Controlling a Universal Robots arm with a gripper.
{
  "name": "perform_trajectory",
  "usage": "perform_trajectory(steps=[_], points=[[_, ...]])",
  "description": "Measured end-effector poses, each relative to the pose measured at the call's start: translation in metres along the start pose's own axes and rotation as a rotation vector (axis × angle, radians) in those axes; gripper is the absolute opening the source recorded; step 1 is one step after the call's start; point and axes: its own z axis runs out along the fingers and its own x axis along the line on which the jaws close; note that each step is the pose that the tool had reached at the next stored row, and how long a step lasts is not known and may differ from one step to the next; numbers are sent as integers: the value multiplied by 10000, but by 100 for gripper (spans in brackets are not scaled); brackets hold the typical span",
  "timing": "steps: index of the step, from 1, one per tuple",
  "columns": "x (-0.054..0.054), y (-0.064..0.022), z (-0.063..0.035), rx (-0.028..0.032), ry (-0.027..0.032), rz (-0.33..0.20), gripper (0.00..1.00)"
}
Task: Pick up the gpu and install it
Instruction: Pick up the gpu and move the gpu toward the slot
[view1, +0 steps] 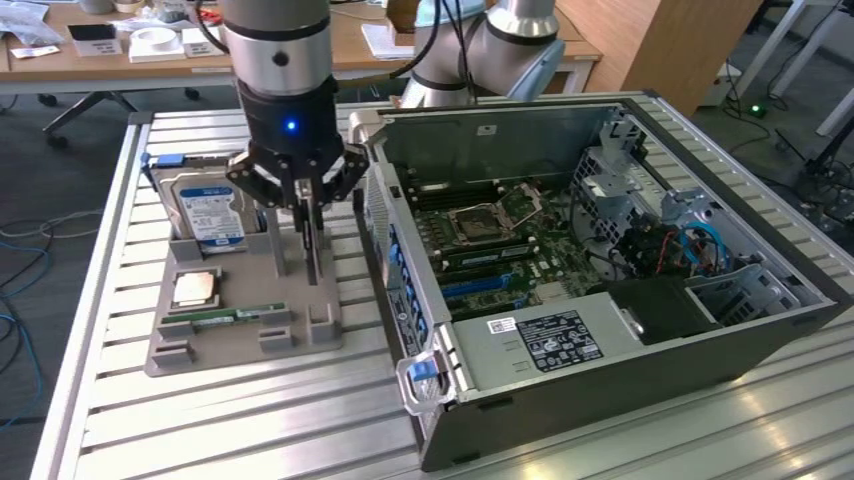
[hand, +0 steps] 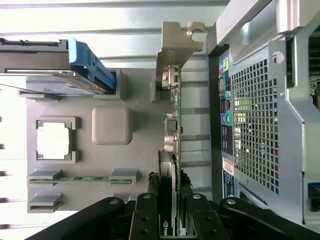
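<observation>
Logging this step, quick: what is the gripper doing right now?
Gripper: closed on the gpu, which stands on edge between its fingers at the grey tray.

Slatted table bearing two items.
A grey tray is lying flat toward the exterior view's left; an open case is resting just beside it, toward the right.
</observation>
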Motion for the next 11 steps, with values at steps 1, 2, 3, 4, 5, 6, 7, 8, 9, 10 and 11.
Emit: perform_trajectory(steps=[1, 2, 3, 4, 5, 6, 7, 8, 9, 10, 11], points=[[-1, 2, -45, 0, 0, 0, 26], [-2, 4, -94, 0, 0, 1, 26], [-3, 6, -139, 0, 0, 1, 26], [-5, 8, -184, 0, 0, 0, 26], [-6, 10, -228, 0, -1, 0, 26], [-7, 12, -273, -1, -1, 0, 26], [-8, 14, -318, 0, 0, 0, 26], [-9, 16, -363, 0, 0, 0, 26], [-10, 18, -408, -1, -1, 0, 26], [-11, 20, -457, 0, -1, 0, 26], [-12, 23, -502, 1, 0, 1, 26]])
